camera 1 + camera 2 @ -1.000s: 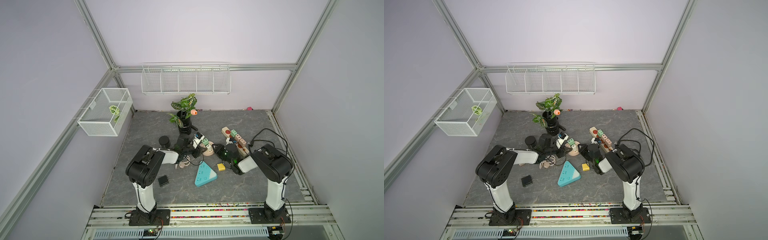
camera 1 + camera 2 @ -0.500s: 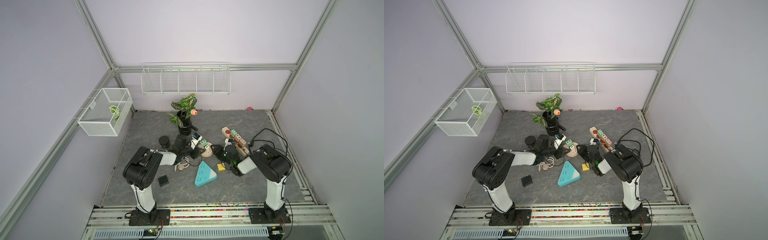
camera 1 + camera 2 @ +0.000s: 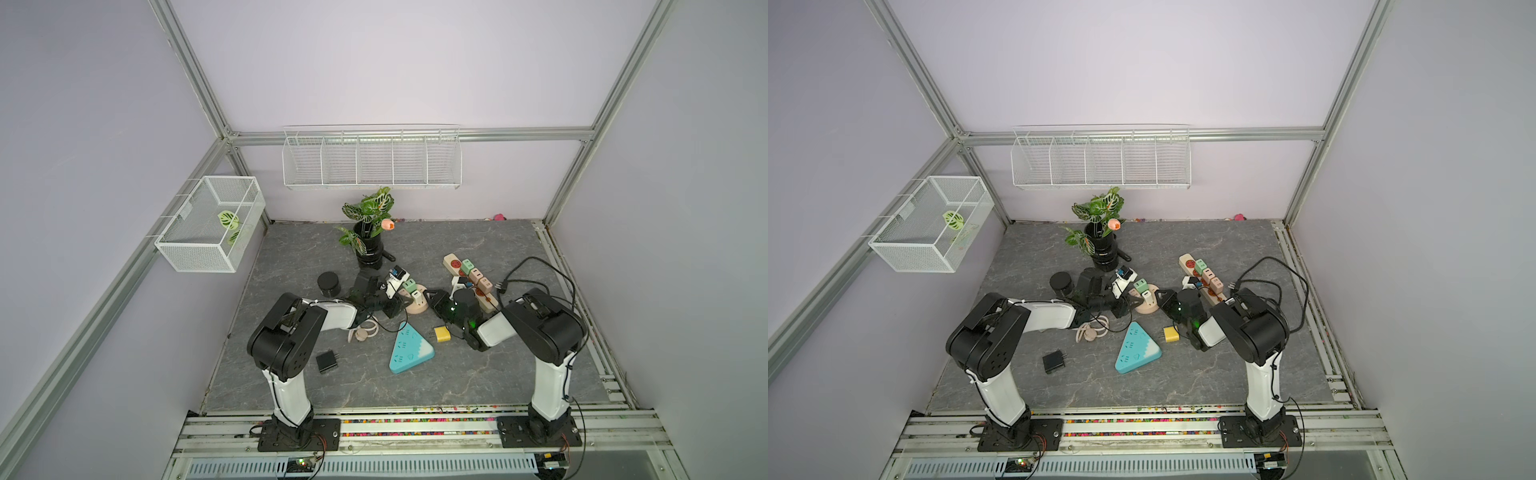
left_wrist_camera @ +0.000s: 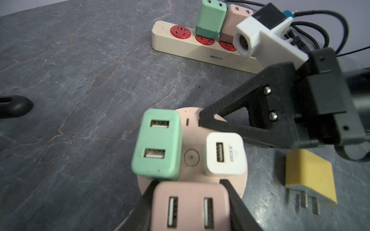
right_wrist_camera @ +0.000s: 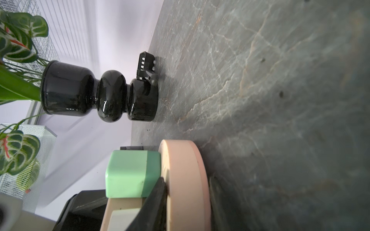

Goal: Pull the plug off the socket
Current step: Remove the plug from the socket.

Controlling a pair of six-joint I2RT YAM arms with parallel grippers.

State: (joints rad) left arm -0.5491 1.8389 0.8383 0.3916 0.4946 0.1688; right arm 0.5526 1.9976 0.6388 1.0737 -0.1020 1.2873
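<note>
A round pink socket lies flat mid-table, seen in both top views. Three plugs stand on it: green, white and pink. My left gripper is shut on the pink plug, one finger on each of its sides. Its prongs are hidden. My right gripper comes in from the opposite side and is shut on the socket's rim, one finger on top, one underneath. The green plug stands just beside that upper finger.
A beige power strip with several plugs and a black cable lies behind the right arm. Close by are a yellow plug, a blue triangular socket, a black adapter, a coiled cable, a black vase and a black cylinder.
The right gripper has stayed at the round socket's rim. The left arm has shifted only slightly and keeps its hold on the pink plug.
</note>
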